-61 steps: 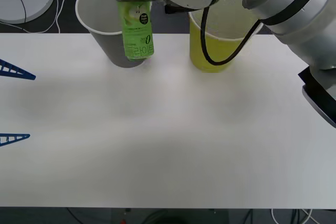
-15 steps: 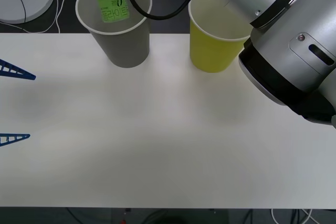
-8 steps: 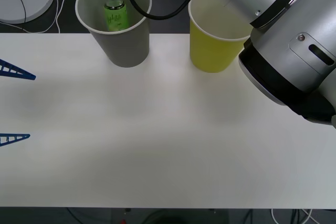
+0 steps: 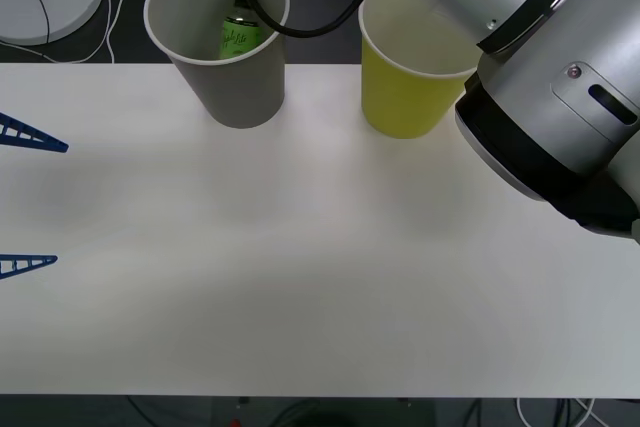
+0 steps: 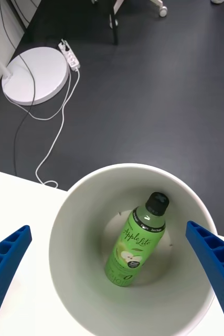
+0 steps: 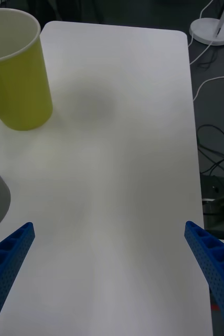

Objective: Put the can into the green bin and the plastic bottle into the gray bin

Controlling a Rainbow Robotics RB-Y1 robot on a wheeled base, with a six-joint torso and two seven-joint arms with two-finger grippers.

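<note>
My right hand (image 5: 112, 278) hangs directly above the gray bin (image 4: 230, 77), its blue ribbed fingers (image 5: 211, 262) spread wide apart with nothing between them. Down inside the gray bin lies the plastic bottle (image 5: 134, 240), leaning against the pale inner wall, black cap up toward the rim, green apple label facing my wrist camera. From the front, just the bottle's upper part (image 4: 236, 35) shows inside the bin's white rim. The green bin (image 4: 408, 87) stands just beside the gray one at the far edge of the white tabletop (image 4: 300, 247), the two apart, not touching. My left hand (image 6: 112, 278) waits off at the tabletop's left side, fingers (image 4: 30, 134) spread open and holding nothing, with the green bin (image 6: 17, 73) upright in its wrist view.
</note>
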